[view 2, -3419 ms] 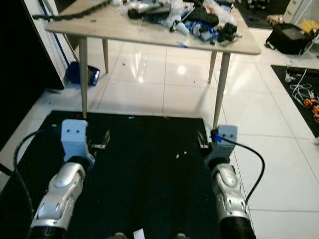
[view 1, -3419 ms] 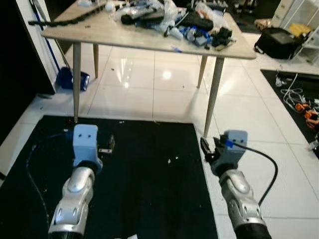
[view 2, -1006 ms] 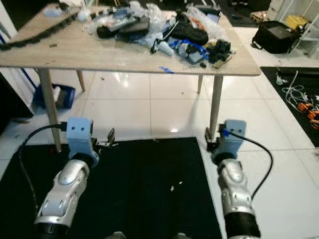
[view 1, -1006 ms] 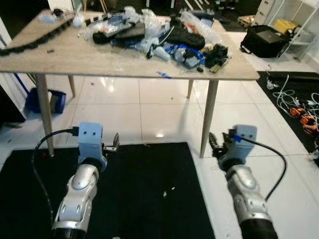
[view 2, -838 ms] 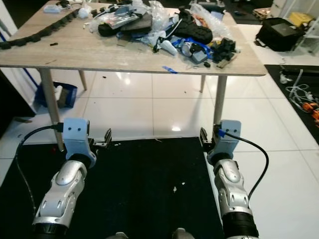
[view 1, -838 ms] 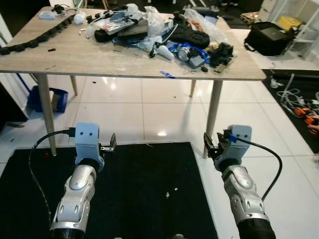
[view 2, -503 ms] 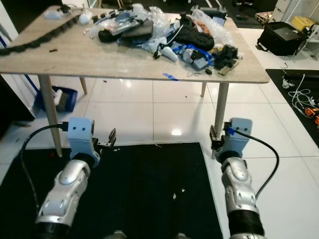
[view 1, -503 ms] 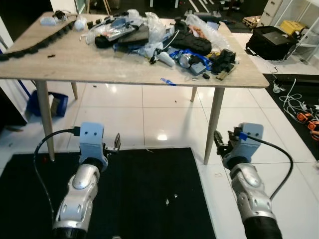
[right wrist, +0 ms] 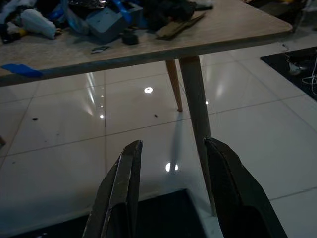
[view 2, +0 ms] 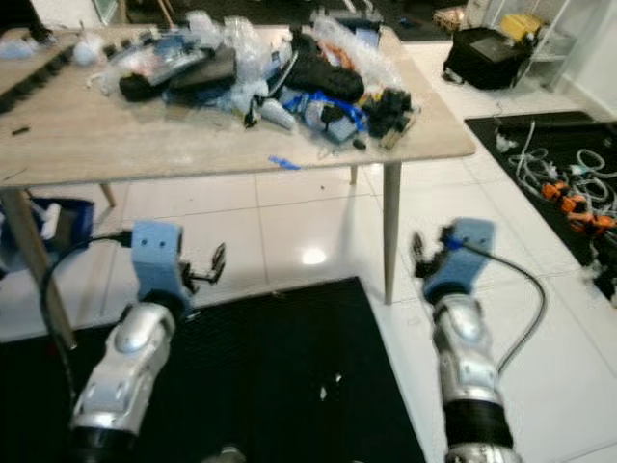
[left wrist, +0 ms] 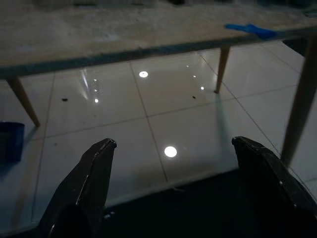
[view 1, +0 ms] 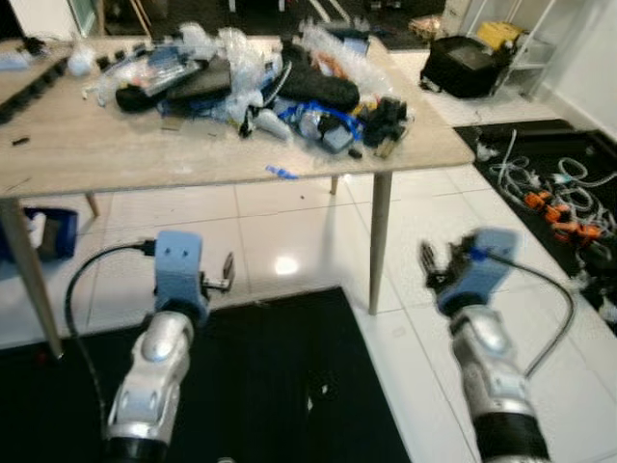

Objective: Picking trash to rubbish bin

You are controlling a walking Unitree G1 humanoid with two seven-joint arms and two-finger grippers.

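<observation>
The trash is a heap of clear plastic bags, black items and blue bits [view 1: 260,72] on a light wooden table [view 1: 116,154] ahead of me. A small blue scrap [view 1: 281,173] lies near the table's front edge. My left gripper [view 1: 228,271] is held out low in front of the table, open and holding nothing; its fingers [left wrist: 94,173] stand wide apart. My right gripper [view 1: 430,262] hovers beside the table's front right leg [view 1: 379,241], also open with nothing held, its fingers [right wrist: 124,188] apart.
A black mat [view 1: 260,386] covers the floor under my arms; white tiles lie beyond it. A blue container [view 2: 58,227] sits under the table at the left. A black bag [view 1: 463,68] and loose cables [view 1: 549,193] lie at the right.
The view has shifted: the table and its heap are nearer and more to the left. Both arms stay held out in front, grippers open as before.
</observation>
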